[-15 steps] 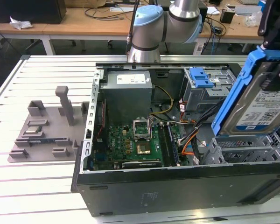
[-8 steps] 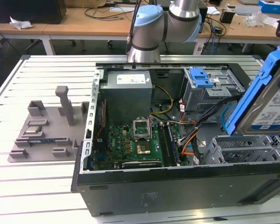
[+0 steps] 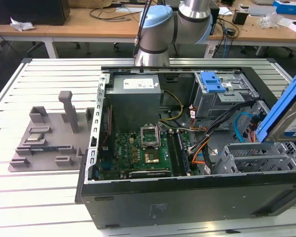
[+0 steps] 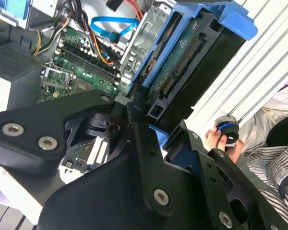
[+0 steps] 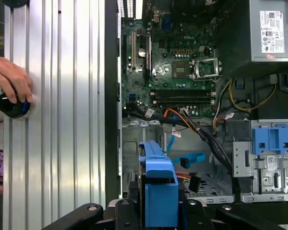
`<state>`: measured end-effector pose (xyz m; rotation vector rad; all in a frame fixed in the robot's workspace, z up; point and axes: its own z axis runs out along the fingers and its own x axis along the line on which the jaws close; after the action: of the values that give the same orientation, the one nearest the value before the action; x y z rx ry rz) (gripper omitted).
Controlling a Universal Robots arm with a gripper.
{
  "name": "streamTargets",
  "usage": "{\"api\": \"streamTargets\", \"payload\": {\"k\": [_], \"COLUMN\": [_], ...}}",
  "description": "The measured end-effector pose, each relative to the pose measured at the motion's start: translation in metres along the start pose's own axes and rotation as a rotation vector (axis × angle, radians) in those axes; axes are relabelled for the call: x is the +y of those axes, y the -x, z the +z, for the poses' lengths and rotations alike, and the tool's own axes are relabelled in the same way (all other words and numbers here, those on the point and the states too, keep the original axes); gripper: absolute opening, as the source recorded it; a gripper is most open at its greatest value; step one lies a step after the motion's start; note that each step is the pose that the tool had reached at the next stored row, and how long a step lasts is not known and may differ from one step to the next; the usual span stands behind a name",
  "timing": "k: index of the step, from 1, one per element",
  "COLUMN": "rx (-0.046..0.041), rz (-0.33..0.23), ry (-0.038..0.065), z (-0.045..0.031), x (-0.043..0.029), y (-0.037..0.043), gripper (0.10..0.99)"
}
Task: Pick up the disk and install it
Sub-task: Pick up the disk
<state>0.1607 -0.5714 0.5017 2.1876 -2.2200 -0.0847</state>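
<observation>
The disk point(image 3: 290, 112), a silver drive in a blue plastic bracket, hangs tilted at the exterior view's right edge. It is above the right end of the open computer case point(image 3: 187, 197). In both wrist views my gripper point(image 4: 151, 132) point(image 5: 156, 213) is shut on the disk point(image 4: 192, 57) point(image 5: 158, 184), with black fingers point(image 4: 139, 120) clamped on its sides. The disk's connector edge and circuit board face the second wrist camera. Below the disk stands the grey metal drive cage point(image 3: 256, 158) point(image 5: 134, 153).
Inside the case are the motherboard point(image 3: 143, 153), a grey power-supply box point(image 3: 135, 89) point(image 5: 271, 28), loose cables point(image 3: 222, 128) and a blue latch point(image 3: 212, 81). A grey fixture plate point(image 3: 44, 138) lies on the slatted table. A person's hand point(image 5: 9, 81) rests on a black knob point(image 5: 12, 106).
</observation>
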Motion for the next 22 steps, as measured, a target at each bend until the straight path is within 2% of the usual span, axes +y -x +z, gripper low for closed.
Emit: {"api": "streamTargets", "payload": {"k": [7,9,12,13,14,16,17,20,22], "rx": [-0.0001,0.0,-0.0001,-0.0002,-0.0001,-0.0001,0.0001,-0.0001,-0.0001], "rz": [0.0,0.0,0.0,0.0,0.0,0.0,0.0,0.0,0.0], "ry": [0.0,0.0,0.0,0.0,0.0,0.0,0.0,0.0,0.0], "z": [-0.0011,-0.0013,-0.0013,-0.0012,-0.001,0.0002,0.0016,0.0051,0.007], "x": [-0.025,-0.0275,-0.0275,-0.0271,-0.0234,-0.0123,-0.0045,0.0046,0.0075], "y": [0.0004,0.0005,0.0004,0.0004,0.0003,0.0002,0.0,-0.0002,-0.0003], "gripper": [0.369,0.369,0.369,0.369,0.369,0.369,0.369,0.369,0.369]}}
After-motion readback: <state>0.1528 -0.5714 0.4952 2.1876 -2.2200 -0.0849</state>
